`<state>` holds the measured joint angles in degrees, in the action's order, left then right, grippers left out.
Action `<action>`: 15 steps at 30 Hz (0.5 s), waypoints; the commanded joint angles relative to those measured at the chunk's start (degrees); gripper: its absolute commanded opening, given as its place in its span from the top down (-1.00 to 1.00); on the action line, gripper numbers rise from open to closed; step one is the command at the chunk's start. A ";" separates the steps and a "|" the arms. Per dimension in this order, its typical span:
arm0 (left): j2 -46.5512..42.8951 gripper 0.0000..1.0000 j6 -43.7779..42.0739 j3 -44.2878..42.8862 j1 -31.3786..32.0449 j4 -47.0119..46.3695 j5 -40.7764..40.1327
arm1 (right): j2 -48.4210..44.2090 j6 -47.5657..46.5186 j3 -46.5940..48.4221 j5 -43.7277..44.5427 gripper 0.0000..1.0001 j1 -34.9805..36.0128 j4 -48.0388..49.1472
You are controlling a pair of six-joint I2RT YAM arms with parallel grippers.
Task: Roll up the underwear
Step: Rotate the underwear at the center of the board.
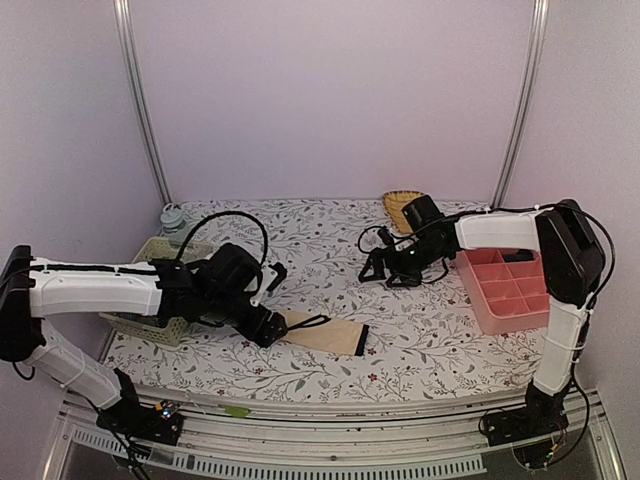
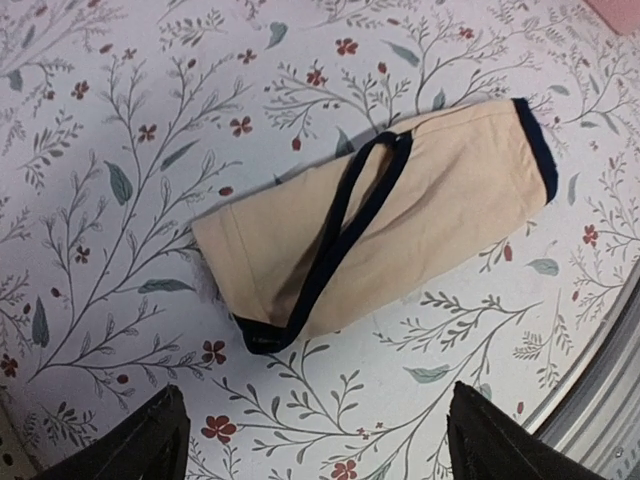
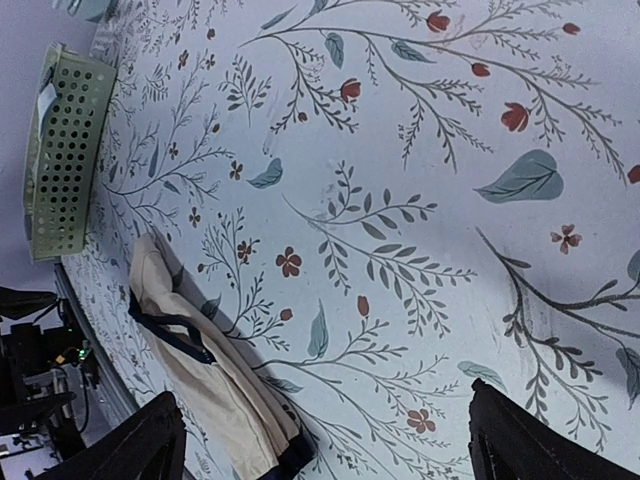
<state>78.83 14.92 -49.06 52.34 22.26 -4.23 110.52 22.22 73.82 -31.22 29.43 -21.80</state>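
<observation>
The beige underwear with black edging lies flat on the flowered tablecloth near the front, folded into a long narrow strip. In the left wrist view it runs diagonally, with a black leg edge looped across its middle. My left gripper hovers at its left end, open and empty, its fingertips just short of the cloth. My right gripper is open and empty over bare cloth at mid table, well behind the underwear, which shows at the lower left of the right wrist view. No other briefs are in view.
A pink compartment tray stands at the right. A green perforated basket sits at the left under my left arm and also shows in the right wrist view. A wicker basket is at the back. The table's front edge is close.
</observation>
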 commanded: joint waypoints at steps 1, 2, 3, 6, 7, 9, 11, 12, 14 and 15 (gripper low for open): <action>4.28 -0.80 8.25 1.35 1.29 3.95 -5.59 | 2.66 -8.56 4.55 12.97 -0.98 2.72 -7.68; 5.49 -0.80 8.70 1.23 1.65 4.50 -5.93 | 3.54 -9.18 5.33 14.57 -0.98 3.20 -8.70; 6.77 -0.81 9.05 0.98 2.10 4.89 -6.37 | 4.28 -10.36 5.85 15.85 -0.98 3.75 -9.34; 9.98 -0.82 9.54 0.15 3.04 5.48 -7.51 | 6.74 -12.80 7.70 19.93 -0.98 5.67 -11.15; 10.69 -0.82 9.72 -0.15 3.11 5.55 -7.80 | 7.54 -13.38 8.20 20.98 -0.98 6.32 -11.58; 12.10 -0.82 9.78 -0.45 3.09 5.16 -8.24 | 8.67 -14.58 8.52 22.90 -0.98 8.15 -12.02; 13.66 -0.83 9.69 -0.53 3.01 4.56 -8.44 | 9.52 -15.73 8.53 24.32 -0.98 9.84 -12.31; 14.38 -0.83 9.69 -0.51 3.03 4.28 -8.60 | 9.97 -16.21 8.49 25.08 -0.98 10.60 -12.50; 15.72 -0.83 9.53 -0.51 3.03 4.28 -9.09 | 10.55 -16.74 8.01 26.65 -0.98 12.23 -12.62; 16.32 -0.84 9.33 -0.51 3.03 4.24 -9.44 | 10.73 -16.91 7.60 27.69 -0.98 12.99 -12.72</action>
<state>93.08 23.79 -48.45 54.76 26.68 -11.57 118.43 8.10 82.17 -8.91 39.33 -31.64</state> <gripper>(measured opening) 0.916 0.989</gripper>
